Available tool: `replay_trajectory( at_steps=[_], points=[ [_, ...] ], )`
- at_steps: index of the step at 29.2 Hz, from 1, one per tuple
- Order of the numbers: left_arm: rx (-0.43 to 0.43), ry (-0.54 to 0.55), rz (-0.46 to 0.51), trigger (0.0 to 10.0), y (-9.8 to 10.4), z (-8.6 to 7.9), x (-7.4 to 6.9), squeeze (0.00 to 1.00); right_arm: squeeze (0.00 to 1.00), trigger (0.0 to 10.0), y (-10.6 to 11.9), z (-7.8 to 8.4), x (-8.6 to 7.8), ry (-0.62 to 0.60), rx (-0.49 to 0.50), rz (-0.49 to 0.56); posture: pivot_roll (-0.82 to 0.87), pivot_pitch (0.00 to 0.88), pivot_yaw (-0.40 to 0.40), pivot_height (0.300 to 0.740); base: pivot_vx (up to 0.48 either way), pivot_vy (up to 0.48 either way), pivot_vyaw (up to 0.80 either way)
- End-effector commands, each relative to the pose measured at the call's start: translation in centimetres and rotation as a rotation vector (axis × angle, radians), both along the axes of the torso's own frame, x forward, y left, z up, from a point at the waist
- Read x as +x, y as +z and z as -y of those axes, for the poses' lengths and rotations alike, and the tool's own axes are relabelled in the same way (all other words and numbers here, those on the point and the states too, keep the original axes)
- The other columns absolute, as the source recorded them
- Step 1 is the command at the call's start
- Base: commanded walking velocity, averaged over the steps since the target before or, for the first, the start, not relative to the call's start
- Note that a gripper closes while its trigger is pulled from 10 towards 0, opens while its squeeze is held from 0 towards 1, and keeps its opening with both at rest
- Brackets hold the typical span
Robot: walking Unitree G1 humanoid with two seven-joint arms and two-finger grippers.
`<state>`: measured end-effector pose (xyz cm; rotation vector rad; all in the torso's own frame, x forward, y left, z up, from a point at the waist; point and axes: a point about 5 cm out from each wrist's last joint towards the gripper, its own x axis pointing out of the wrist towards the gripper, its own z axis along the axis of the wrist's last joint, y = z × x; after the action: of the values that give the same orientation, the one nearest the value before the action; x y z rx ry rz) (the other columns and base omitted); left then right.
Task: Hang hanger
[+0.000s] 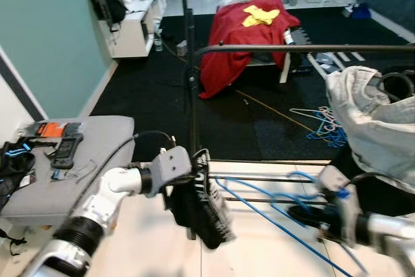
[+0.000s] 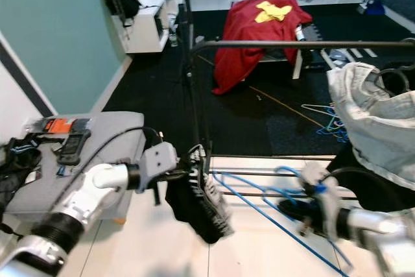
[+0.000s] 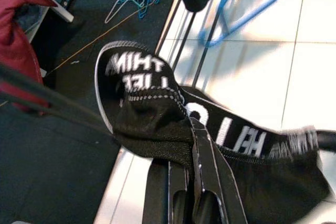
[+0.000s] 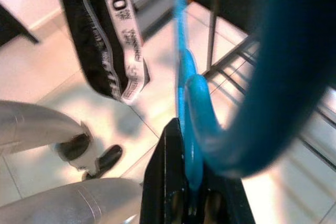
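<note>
A blue plastic hanger (image 1: 259,207) lies slanted low over the white floor tiles, and my right gripper (image 1: 322,217) is shut on its hook end (image 4: 185,82). My left gripper (image 1: 196,174) is shut on a black garment (image 1: 200,211) with a white lettered band (image 3: 149,69). The garment hangs from the fingers next to the rack's upright pole (image 1: 192,111). The rack's black top rail (image 1: 305,48) runs across above both grippers. A pale grey garment (image 1: 375,121) hangs on the rail at the right.
The rack's low bars (image 1: 272,178) cross just beyond the hanger. A grey padded stool (image 1: 97,137) with small devices stands at my left. A pile of loose hangers (image 1: 324,124) lies on the dark carpet. Further back stands a red-draped bench (image 1: 240,37).
</note>
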<state>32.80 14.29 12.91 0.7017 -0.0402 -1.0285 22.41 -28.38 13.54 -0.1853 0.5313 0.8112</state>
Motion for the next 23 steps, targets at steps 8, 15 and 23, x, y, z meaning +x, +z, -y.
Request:
replay_trajectory(
  at_steps=[8, 15, 23],
  points=[
    [-0.121, 0.029, 0.076, 10.0, 1.4, 0.2, 0.7, 0.00, 0.00, 10.0, 4.1, -2.2, -2.5, 0.219, 0.275, -0.122, -0.16, 0.058, 0.067, 0.740, 0.000, 0.000, 0.00],
    [-0.216, 0.002, 0.103, 10.0, 2.3, 0.4, 0.8, 0.00, 0.00, 10.0, 4.2, -2.4, -2.1, 0.210, 0.237, -0.103, -0.15, 0.058, 0.069, 0.740, 0.000, 0.000, 0.00],
    [-0.171, -0.009, 0.087, 10.0, 2.2, -0.4, 0.9, 0.00, 0.00, 10.0, 6.8, 0.6, -3.5, 0.160, 0.182, -0.114, -0.15, 0.058, 0.071, 0.740, 0.000, 0.000, 0.00]
  ],
)
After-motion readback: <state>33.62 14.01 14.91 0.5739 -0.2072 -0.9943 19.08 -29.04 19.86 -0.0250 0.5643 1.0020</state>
